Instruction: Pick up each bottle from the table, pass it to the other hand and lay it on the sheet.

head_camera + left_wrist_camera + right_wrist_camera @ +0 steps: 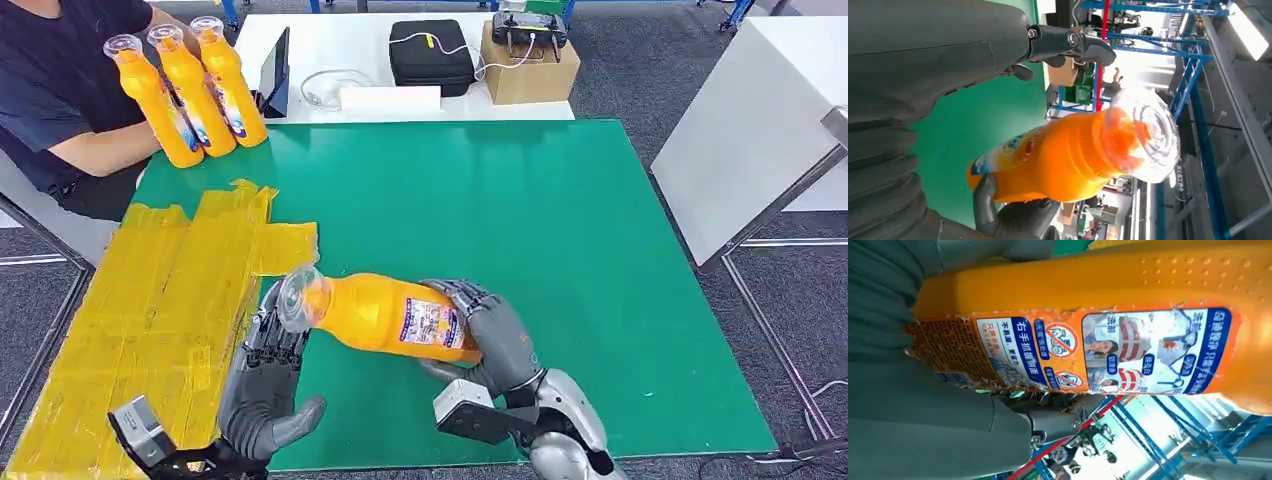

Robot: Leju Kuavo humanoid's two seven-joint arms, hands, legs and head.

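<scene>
An orange bottle (pixel 385 315) with a clear cap lies level above the green mat's (pixel 480 200) front. My right hand (pixel 495 335) grips its labelled bottom end; the label shows close up in the right wrist view (pixel 1098 340). The cap end points toward my left hand (pixel 262 385), which is open, palm facing right, its fingers spread just beneath the neck. From the left wrist the bottle (pixel 1068 155) shows cap-first beside the left fingers (pixel 1068 42); I cannot tell whether they touch it. The yellow sheet (pixel 150 300) lies at the front left beside that hand.
A person seated at the far left holds three more orange bottles (pixel 190 90) upright at the mat's back left corner. Behind the mat are a tablet (pixel 275 70), a black case (pixel 430 50) and a cardboard box (pixel 530 65). A white table (pixel 750 130) stands to the right.
</scene>
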